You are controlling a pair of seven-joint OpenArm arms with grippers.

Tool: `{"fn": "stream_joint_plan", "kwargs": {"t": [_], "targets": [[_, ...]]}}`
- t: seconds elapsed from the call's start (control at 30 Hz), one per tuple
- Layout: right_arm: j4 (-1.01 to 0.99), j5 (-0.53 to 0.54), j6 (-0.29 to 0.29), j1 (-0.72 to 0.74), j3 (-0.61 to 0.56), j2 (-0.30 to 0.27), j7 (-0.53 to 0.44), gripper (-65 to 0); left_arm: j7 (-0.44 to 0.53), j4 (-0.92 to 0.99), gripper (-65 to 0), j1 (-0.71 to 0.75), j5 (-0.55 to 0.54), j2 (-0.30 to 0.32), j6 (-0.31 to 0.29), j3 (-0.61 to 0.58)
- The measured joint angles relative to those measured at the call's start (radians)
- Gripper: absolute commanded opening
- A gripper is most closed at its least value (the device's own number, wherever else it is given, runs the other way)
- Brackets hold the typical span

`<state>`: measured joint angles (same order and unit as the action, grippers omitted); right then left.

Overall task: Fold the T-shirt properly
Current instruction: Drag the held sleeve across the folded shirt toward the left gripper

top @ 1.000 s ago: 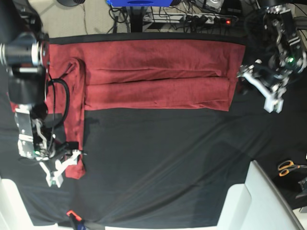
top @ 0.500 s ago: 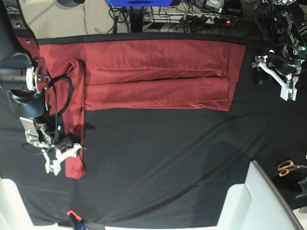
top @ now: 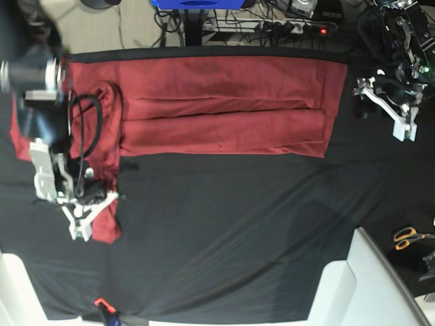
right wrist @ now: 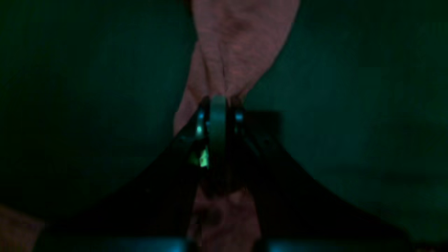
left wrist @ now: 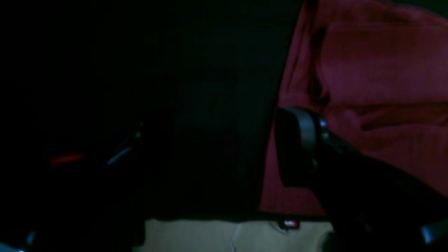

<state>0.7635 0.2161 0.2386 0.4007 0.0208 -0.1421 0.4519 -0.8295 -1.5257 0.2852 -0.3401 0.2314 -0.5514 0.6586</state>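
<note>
Two tools work over one black-draped surface [top: 224, 231]. The T-shirt [top: 224, 102] lies flat across the far part of the surface in the base view, from roughly 10 o'clock to 2 o'clock, its body doubled into a long horizontal band with a crease line running through the middle. One sleeve [top: 105, 197] hangs off the band's 9 o'clock end and runs toward 7 o'clock.

Right tool [top: 87, 216]: located at 8 o'clock in the base view, at the free end of the sleeve. The right wrist view shows the fingers [right wrist: 217, 115] pressed together with rust-red fabric pinched between them; cloth bunches above the tips and also shows below them. State: clamped on the sleeve of the T-shirt.

Left tool [top: 389, 112]: located at 2 o'clock in the base view, just beyond the T-shirt's 3 o'clock edge, not touching the fabric. The white fingers stand apart with nothing between them. The left wrist view is dark; it shows red cloth on its right side and one dark finger [left wrist: 297, 140] in front of it.

Orange-handled scissors [top: 408, 237] lie at 4 o'clock, well apart from the T-shirt.
</note>
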Motion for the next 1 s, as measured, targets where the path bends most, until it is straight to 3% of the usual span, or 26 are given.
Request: {"fn": "stream_joint_plan", "kwargs": {"t": [0.2, 0.4, 0.5, 0.7, 1.0], "targets": [[0.502, -0.005, -0.006, -0.166, 0.003, 0.015, 0.243, -65.0, 0.003, 0.04, -20.9, -0.028, 0.0, 0.002, 0.0, 0.002], [0.8, -0.002, 0.002, -0.32, -0.001, 0.063, 0.404, -65.0, 0.002, 0.04, -20.9, -0.056, 0.003, 0.002, 0.0, 0.002], [0.908, -0.006, 0.002, -0.378, -0.016, 0.079, 0.421, -65.0, 0.002, 0.04, -20.9, -0.059, 0.003, 0.001, 0.0, 0.001], [1.046, 0.003, 0.003, -0.504, -0.152, 0.092, 0.427, -65.0, 0.002, 0.04, -20.9, -0.057, 0.003, 0.002, 0.0, 0.002], [1.095, 0.0, -0.003, -0.597, -0.298, 0.09, 0.427, -65.0, 0.002, 0.04, -20.9, -0.052, 0.003, 0.002, 0.0, 0.002]]}}
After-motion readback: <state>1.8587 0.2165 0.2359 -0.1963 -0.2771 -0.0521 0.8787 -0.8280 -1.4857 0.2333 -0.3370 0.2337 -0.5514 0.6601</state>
